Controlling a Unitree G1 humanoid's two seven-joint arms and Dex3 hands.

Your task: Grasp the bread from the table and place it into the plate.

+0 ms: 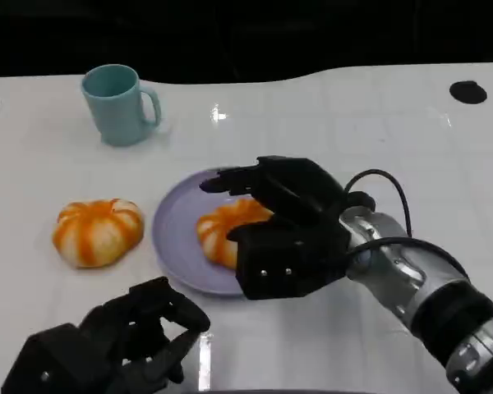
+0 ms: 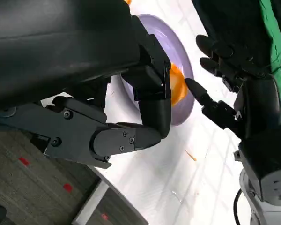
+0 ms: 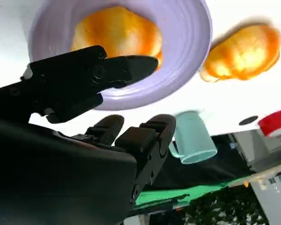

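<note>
Bread [image 1: 222, 230] on plate [image 1: 174, 238], under open right hand [image 1: 283, 226].

Bright overhead light glares off the glossy white table [image 1: 345, 123]; wrist views are soft, backgrounds blurred.

One bread [image 1: 227, 231] is seen in the plate [image 1: 174, 238]; another bread [image 1: 98, 231] lies left of it, the mug [image 1: 117, 104] behind.

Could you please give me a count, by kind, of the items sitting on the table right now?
Bread: 2, one on the plate, one on the table beside it
Plate: 1, purple
Mug: 1, light blue
Red item: 1, at the table's far left edge
Total: 5
</note>
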